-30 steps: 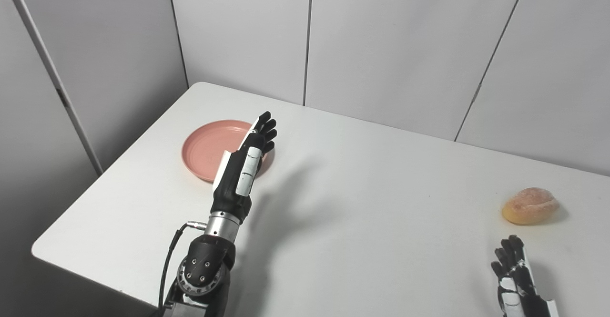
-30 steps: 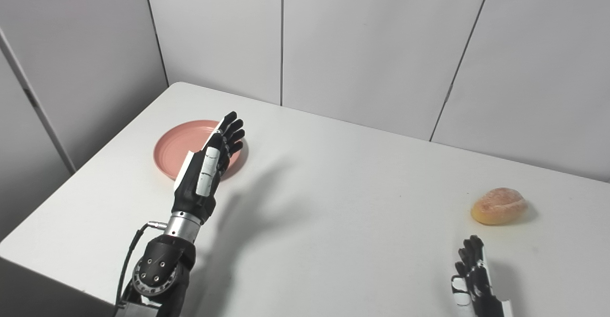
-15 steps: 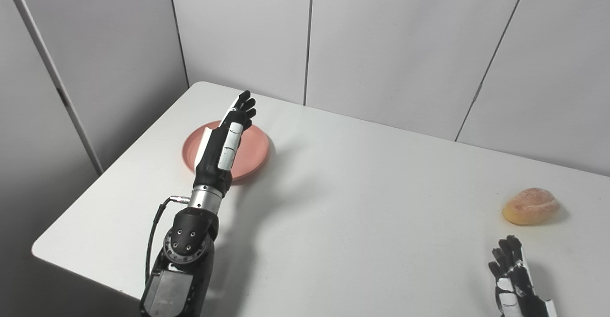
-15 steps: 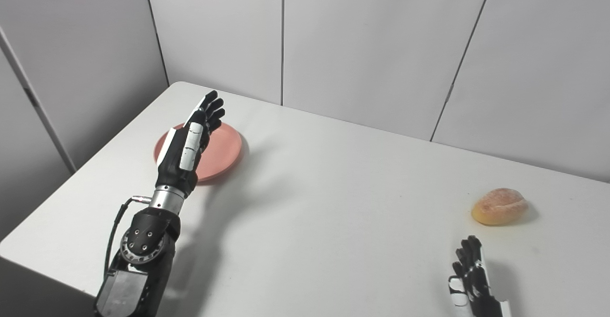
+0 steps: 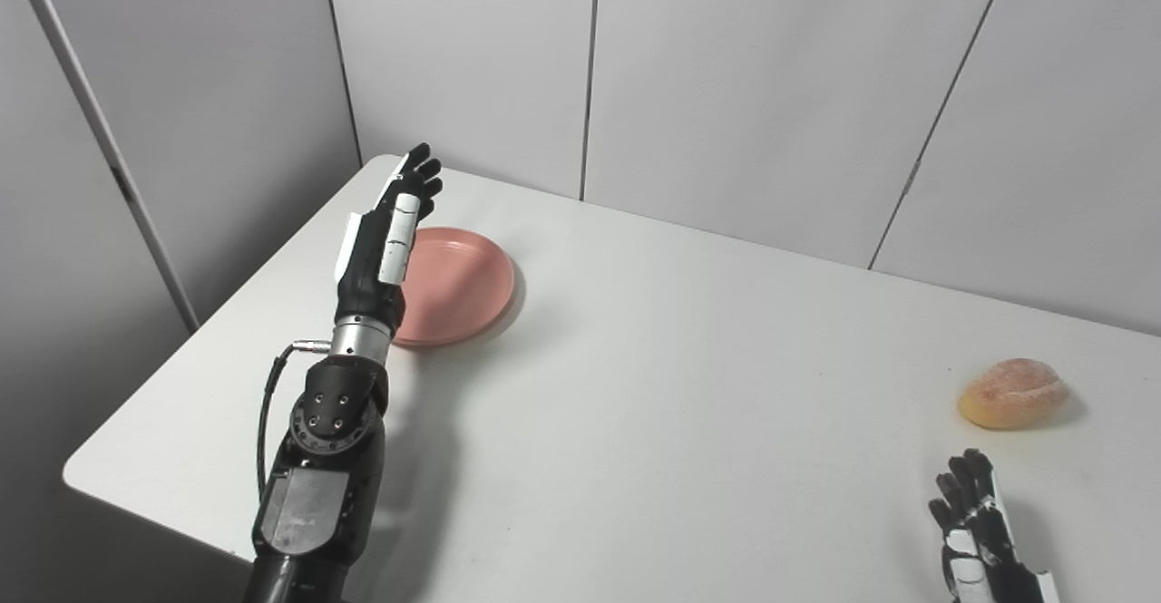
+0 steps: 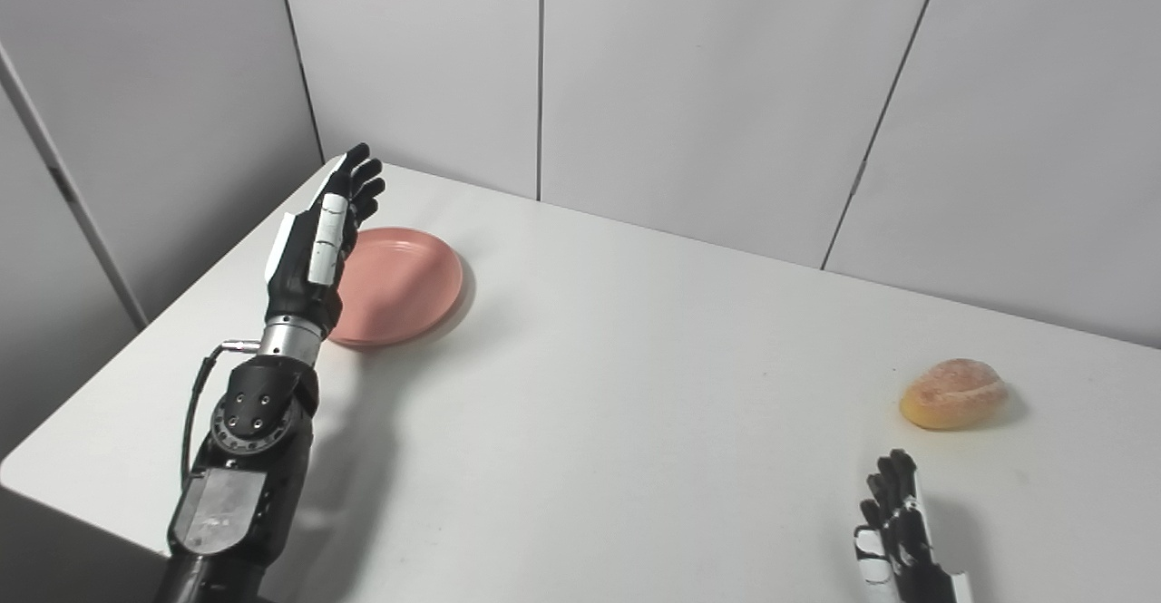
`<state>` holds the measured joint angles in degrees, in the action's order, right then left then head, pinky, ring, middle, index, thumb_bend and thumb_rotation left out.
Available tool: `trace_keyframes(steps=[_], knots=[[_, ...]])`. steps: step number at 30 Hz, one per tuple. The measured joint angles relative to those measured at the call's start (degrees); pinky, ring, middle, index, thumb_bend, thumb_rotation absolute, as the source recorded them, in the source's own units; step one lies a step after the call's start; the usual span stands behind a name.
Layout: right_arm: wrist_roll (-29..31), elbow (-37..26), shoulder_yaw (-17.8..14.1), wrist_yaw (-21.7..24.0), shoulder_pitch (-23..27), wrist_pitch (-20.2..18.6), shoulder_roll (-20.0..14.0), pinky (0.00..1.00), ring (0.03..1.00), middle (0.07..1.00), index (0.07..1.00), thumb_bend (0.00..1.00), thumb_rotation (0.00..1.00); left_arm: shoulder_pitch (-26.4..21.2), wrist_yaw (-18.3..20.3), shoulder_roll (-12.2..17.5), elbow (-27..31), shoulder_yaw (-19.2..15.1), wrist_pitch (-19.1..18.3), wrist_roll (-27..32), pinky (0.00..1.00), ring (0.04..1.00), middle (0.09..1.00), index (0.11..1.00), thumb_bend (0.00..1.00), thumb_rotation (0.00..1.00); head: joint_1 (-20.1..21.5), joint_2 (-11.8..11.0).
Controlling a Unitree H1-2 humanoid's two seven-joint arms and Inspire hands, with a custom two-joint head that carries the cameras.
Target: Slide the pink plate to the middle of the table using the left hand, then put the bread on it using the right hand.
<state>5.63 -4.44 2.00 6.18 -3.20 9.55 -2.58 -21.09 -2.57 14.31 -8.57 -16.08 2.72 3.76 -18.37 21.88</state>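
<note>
Presently, left eye view: left hand (image 5: 385, 236), fingers straight and spread, holding nothing, stands edge-on at the left side of the pink plate (image 5: 458, 286), seemingly placed to push it rightward toward the middle; plate shallow, round, matte salmon, empty, at the far left of the table (image 5: 689, 422). Right eye view: bread (image 6: 954, 393), a golden, sugar-dusted bun, lies far right; right hand (image 6: 893, 530) waits near it, fingers extended, empty.
</note>
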Motion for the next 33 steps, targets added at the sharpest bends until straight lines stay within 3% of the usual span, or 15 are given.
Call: trace_keyframes(steps=[6, 16, 33], knots=[[0.1, -0.7, 0.1, 0.0, 0.0, -0.6, 0.2, 1.00, 1.000, 1.000, 1.000, 0.42, 0.79, -1.2, -1.5, 0.9, -3.0, -1.6, 1.0, 0.1, 0.90, 0.899, 0.901, 0.883, 0.68, 1.00, -0.3, -0.3], [-0.9, -0.2, 0.2, -0.2, 0.1, -0.7, 0.2, 1.00, 1.000, 1.000, 1.000, 0.41, 0.85, -3.4, -2.1, 4.3, -9.0, -1.7, 3.0, -0.3, 0.90, 0.905, 0.911, 0.904, 0.70, 1.00, -1.2, -0.6], [1.4, 0.2, -0.2, 0.9, 0.4, -0.6, 0.1, 1.00, 1.000, 1.000, 1.000, 0.39, 0.81, -4.1, -2.8, 8.1, -16.3, -2.0, 6.6, -0.2, 0.97, 0.934, 0.935, 0.908, 0.69, 1.00, -2.9, -1.1]])
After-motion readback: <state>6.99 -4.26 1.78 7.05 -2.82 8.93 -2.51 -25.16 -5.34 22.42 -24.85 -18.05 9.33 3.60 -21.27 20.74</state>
